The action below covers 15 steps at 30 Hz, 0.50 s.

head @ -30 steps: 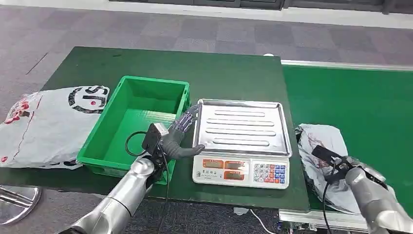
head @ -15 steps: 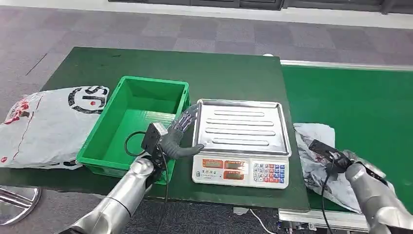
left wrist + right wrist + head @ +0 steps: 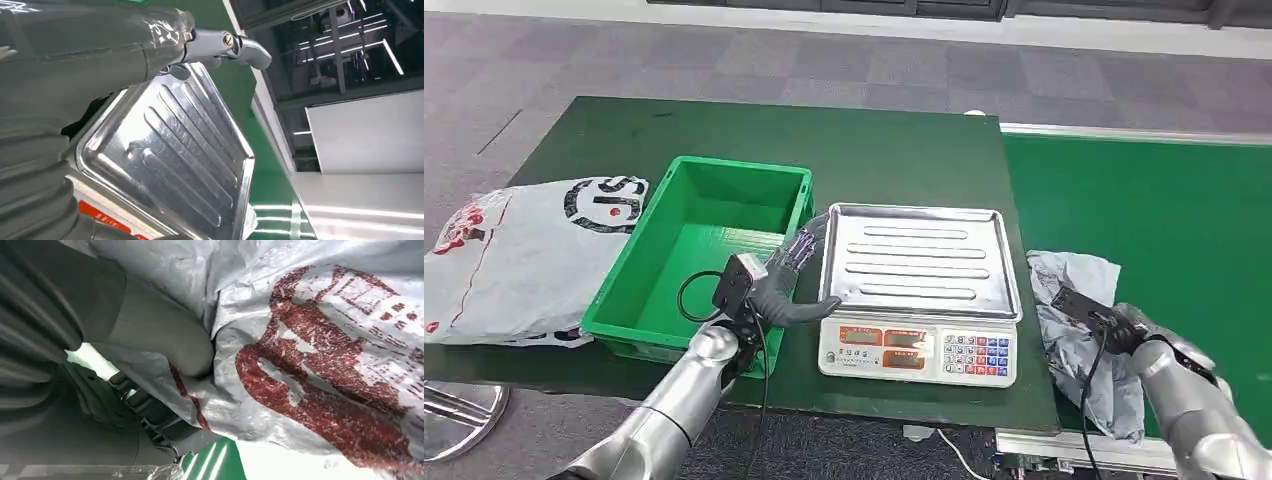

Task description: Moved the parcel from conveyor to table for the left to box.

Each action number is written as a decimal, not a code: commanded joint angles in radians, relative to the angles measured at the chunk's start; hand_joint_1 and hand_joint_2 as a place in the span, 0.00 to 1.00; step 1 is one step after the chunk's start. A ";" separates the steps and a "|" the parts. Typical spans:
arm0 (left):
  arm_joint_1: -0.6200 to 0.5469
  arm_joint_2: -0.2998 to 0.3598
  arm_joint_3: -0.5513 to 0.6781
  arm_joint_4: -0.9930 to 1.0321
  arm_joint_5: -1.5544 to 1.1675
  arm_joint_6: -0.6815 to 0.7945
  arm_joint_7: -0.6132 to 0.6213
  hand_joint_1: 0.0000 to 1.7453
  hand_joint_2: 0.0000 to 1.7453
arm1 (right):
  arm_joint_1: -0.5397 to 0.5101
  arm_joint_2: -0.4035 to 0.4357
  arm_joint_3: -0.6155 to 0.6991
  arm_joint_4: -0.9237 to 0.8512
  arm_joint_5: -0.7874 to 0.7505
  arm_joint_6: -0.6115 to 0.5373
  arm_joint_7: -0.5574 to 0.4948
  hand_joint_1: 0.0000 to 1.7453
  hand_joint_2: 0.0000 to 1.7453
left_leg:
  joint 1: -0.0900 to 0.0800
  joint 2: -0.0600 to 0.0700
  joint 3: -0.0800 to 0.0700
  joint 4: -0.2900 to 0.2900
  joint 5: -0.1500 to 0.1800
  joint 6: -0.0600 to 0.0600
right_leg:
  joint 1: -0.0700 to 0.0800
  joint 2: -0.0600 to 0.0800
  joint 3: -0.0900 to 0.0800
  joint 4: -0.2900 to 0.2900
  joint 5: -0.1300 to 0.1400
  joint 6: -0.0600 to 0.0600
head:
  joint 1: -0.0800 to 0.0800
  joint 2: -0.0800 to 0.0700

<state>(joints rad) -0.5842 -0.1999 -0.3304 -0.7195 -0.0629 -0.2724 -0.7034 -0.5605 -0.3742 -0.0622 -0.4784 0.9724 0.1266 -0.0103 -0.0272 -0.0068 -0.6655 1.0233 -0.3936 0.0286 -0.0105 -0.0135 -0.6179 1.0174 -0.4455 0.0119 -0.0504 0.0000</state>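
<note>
1. Table (image 3: 884, 150), green-topped, fills the centre of the head view; the green conveyor (image 3: 1164, 210) runs along its right edge.
2. Bag (image 3: 524, 255), a large grey one with dark lettering, lies at the left edge of the frame, half off the table.
3. Bin (image 3: 639, 290), green and open-topped, sits left of centre, beside the bag.
4. Scale (image 3: 922, 295), with a ribbed steel tray and keypad, stands just right of the bin, between it and the conveyor.
5. Parcel (image 3: 1079, 335), a crumpled grey pouch with red print, is at the lower right, on the conveyor's near edge beside the scale; it hangs partly from the right hand.
6. Right hand (image 3: 1129, 330) grips the parcel, thumb (image 3: 160, 337) pressed into the folds.
7. Left hand (image 3: 792, 280) hovers between bin and scale, fingers (image 3: 802, 250) spread, thumb at the tray's corner, holding nothing.
</note>
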 commanded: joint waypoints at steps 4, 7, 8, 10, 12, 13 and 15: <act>0.021 0.032 0.029 0.009 0.004 0.005 0.005 0.00 1.00 | -0.019 0.034 0.008 -0.033 -0.051 -0.052 -0.071 1.00 1.00 | 0.001 0.005 0.003 -0.001 -0.001 -0.004 | 0.001 0.005 0.002 -0.002 0.001 -0.001 | 0.000 0.000; 0.067 0.049 0.037 -0.051 0.008 0.009 0.005 0.00 1.00 | -0.012 0.080 -0.089 -0.187 -0.156 -0.259 -0.185 1.00 1.00 | 0.001 0.008 0.004 -0.002 -0.002 -0.005 | 0.001 0.009 0.002 -0.003 0.001 -0.001 | 0.000 0.000; 0.070 0.050 0.037 -0.057 0.007 0.009 0.005 0.00 1.00 | 0.002 0.088 -0.110 -0.241 -0.185 -0.288 -0.215 1.00 1.00 | 0.001 0.008 0.003 -0.002 -0.001 -0.004 | 0.000 0.008 0.001 -0.002 0.001 -0.001 | 0.000 0.000; 0.064 0.045 0.034 -0.054 0.004 0.003 0.005 0.00 1.00 | 0.088 0.105 -0.166 -0.451 -0.259 -0.339 -0.252 1.00 1.00 | 0.002 0.011 0.005 -0.003 -0.002 -0.006 | 0.001 0.012 0.003 -0.003 0.002 -0.002 | 0.000 0.000; 0.049 0.037 0.026 -0.042 0.004 -0.009 0.005 0.00 1.00 | 0.182 0.130 -0.229 -0.637 -0.341 -0.402 -0.329 1.00 1.00 | 0.002 0.006 0.004 -0.003 -0.001 -0.006 | 0.001 0.007 0.003 -0.003 0.001 -0.002 | 0.000 0.000; 0.033 0.027 0.024 -0.024 0.003 -0.007 0.005 0.00 1.00 | 0.229 0.137 -0.244 -0.705 -0.355 -0.421 -0.357 1.00 1.00 | 0.002 0.003 0.004 -0.003 -0.001 -0.006 | 0.002 0.004 0.003 -0.003 0.000 -0.002 | 0.000 0.000; 0.014 0.014 0.016 0.000 0.003 -0.013 0.005 0.00 1.00 | 0.296 0.165 -0.272 -0.832 -0.365 -0.501 -0.431 1.00 1.00 | 0.003 -0.002 0.004 -0.002 -0.001 -0.006 | 0.002 -0.002 0.005 -0.003 -0.001 -0.002 | 0.000 0.000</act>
<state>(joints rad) -0.5440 -0.1862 -0.3292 -0.7836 -0.0599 -0.2704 -0.7031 -0.4753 -0.3407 -0.1334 -0.7941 0.6873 -0.2306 -0.2919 -0.0265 -0.0119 -0.6650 1.0232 -0.3936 0.0286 -0.0100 -0.0181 -0.6165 1.0175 -0.4470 0.0113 -0.0504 0.0000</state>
